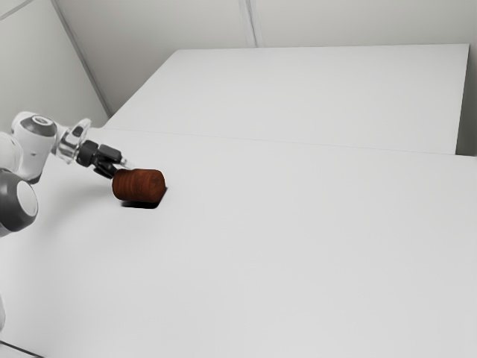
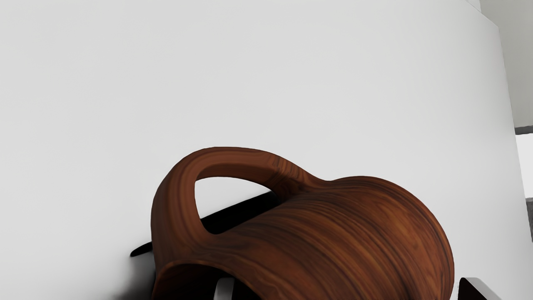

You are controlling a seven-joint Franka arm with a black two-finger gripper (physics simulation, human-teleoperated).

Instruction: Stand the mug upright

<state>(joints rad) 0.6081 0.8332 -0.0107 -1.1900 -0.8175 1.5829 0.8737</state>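
Exterior view: the brown wood-grained mug [image 1: 139, 186] is on its side above a dark shadow on the white table [image 1: 283, 246], toward the exterior view's left. The black gripper [image 1: 121, 170] adjoins it.

Wrist view: the fingers [image 2: 225, 290] stand wide apart with the mug between them, one at its open mouth [image 2: 187, 278], the other just beyond its body. The looped handle [image 2: 173, 208] projects sideways. The interior is dark; its contents cannot be determined.

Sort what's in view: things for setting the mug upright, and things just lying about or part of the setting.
For the job:
- mug, on its side
- gripper, open

Setting:
- white table
- pale wall behind
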